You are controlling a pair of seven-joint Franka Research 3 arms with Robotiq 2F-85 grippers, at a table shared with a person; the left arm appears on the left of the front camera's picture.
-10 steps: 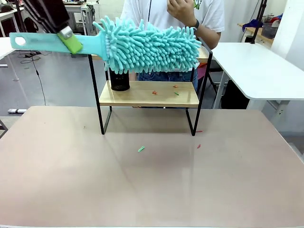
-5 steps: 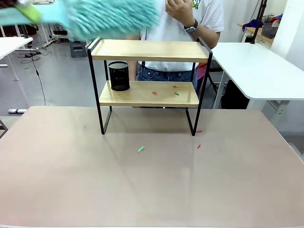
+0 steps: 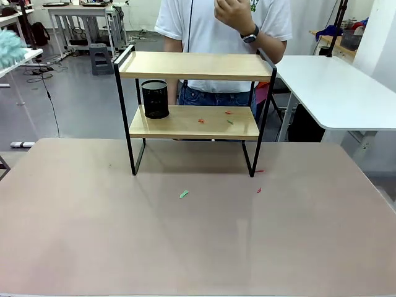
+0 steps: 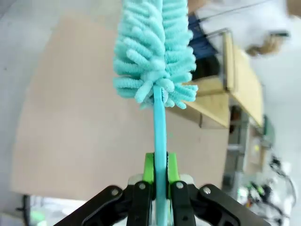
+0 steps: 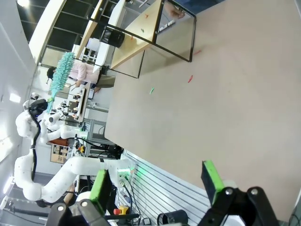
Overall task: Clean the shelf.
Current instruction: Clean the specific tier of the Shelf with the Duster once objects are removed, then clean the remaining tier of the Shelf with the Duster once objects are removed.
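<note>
We note the table (image 3: 198, 247), pale brown, unchanged. The person (image 3: 223, 25) stands behind it, one hand (image 3: 234, 13) raised as before.

The shelf (image 3: 195, 105) stands at the table's far middle and has not moved. Its top board is now in plain sight. A second ago the teal duster (image 4: 155, 52) lay across the front of it. Now only a tuft shows at the front view's left edge, well apart from the shelf.

The left gripper (image 4: 160, 165) is clamped on the duster's flat handle, green pads (image 4: 148, 165) pressed to both sides. The right gripper (image 5: 155, 182) hangs over the near table, fingers wide apart, holding nothing.

A black mesh cup (image 3: 155, 99) sits on the lower board's left end. Small scraps (image 3: 201, 120) lie on that board as before. A green scrap (image 3: 184, 194) and a red scrap (image 3: 258, 190) lie on the table.
</note>
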